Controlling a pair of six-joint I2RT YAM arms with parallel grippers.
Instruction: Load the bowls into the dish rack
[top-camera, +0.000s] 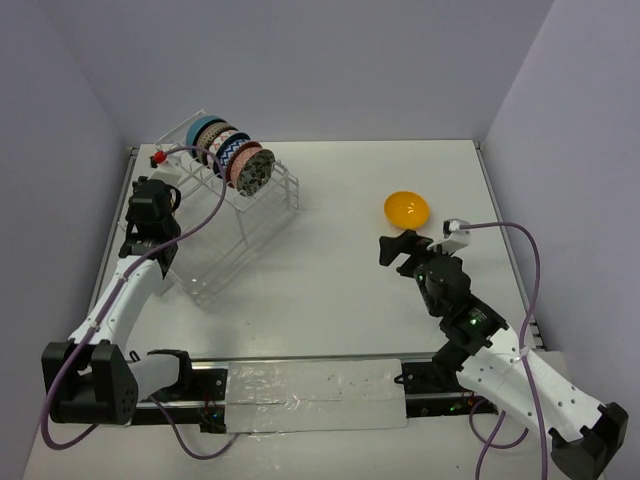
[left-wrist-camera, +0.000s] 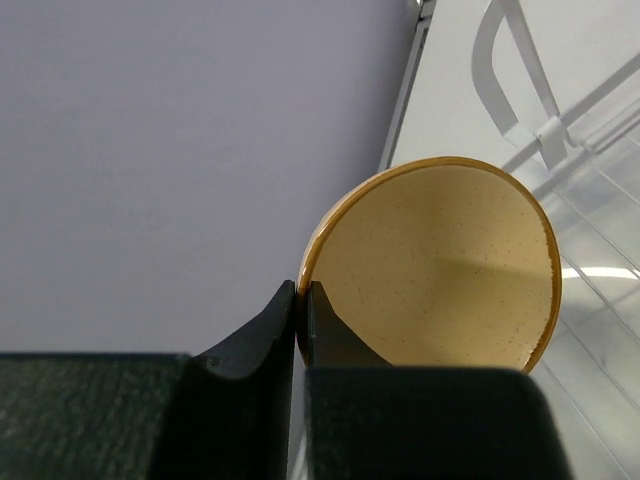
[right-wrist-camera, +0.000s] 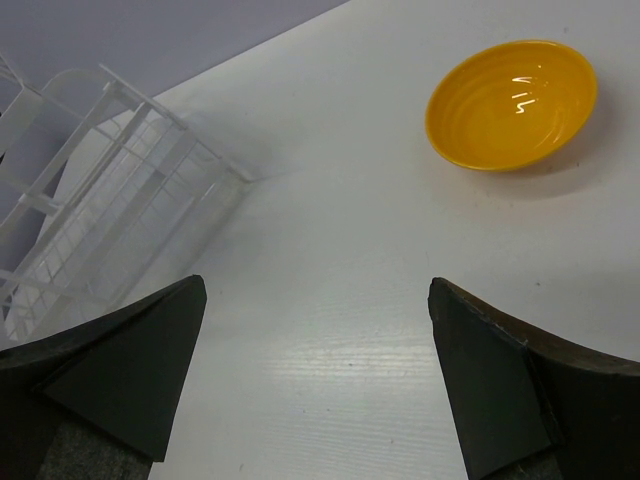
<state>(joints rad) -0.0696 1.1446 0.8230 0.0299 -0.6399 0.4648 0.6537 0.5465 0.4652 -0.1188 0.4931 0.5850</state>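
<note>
My left gripper (left-wrist-camera: 302, 288) is shut on the rim of a tan bowl (left-wrist-camera: 440, 265), holding it on edge beside the white wire dish rack (left-wrist-camera: 545, 130). From above, that gripper (top-camera: 160, 188) sits at the rack's left end and hides the bowl. Several bowls (top-camera: 232, 155), patterned and plain, stand on edge in the top tier of the dish rack (top-camera: 285, 185). An orange-yellow bowl (top-camera: 407, 208) rests upright on the table at the right. My right gripper (top-camera: 398, 245) hovers just in front of it, open and holding nothing (right-wrist-camera: 318, 290); the bowl (right-wrist-camera: 512, 105) lies ahead to its right.
The purple wall (left-wrist-camera: 150, 150) is close on the left of the held bowl. The rack's lower tier (right-wrist-camera: 110, 200) reaches toward the middle of the table. A white strip (top-camera: 315, 395) lies along the near edge between the arm bases.
</note>
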